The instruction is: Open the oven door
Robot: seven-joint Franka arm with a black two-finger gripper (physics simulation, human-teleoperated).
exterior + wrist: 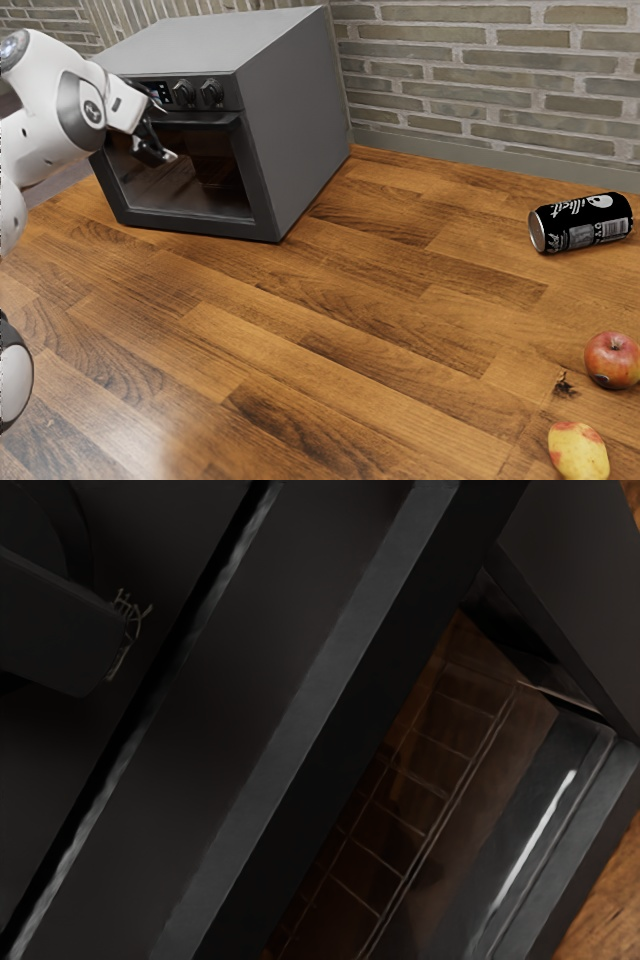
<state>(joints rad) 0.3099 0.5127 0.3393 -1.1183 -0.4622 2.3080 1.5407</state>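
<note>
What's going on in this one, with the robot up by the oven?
A robot arm has its end effector at the front of the oven, by the upper part of the oven door, which it is meant to open. The door looks shut in the exterior view, and whether the end effector touches it is unclear. A black can and an apple lie away from the oven.

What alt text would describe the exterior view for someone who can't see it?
A white robot arm, its jaws in front of the glass door of a grey oven on a wooden tabletop. Toward the exterior view's right lie a black can, a red apple and a yellow-and-red fruit.
</note>
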